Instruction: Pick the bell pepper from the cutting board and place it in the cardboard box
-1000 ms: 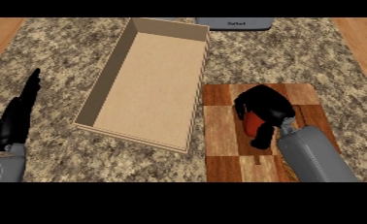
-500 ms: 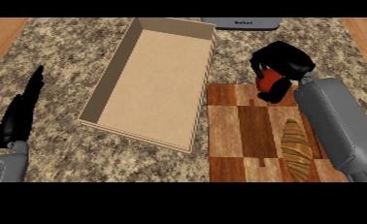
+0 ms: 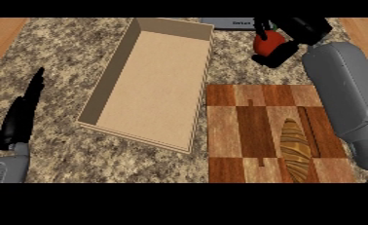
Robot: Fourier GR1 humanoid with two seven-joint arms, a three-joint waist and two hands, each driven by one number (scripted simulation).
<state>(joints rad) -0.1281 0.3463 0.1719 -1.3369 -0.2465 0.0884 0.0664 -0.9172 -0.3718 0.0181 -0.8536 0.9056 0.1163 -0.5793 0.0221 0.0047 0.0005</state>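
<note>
The red bell pepper (image 3: 266, 44) hangs above the counter, beyond the far edge of the wooden cutting board (image 3: 244, 126). My right hand (image 3: 293, 33) is curled round the pepper and hides part of it. The pepper is to the right of the open cardboard box (image 3: 155, 80), outside its right wall. My left hand (image 3: 23, 112) rests open at the left edge, fingers straight and pointing away.
A loaf of bread (image 3: 295, 148) lies on the right half of the cutting board. A grey appliance (image 3: 233, 23) sits at the counter's far edge behind the box. My right forearm (image 3: 342, 92) crosses over the board's right side.
My right hand has lifted the pepper off the cutting board and carried it away from me, past the board's far edge. The left hand has barely moved.
</note>
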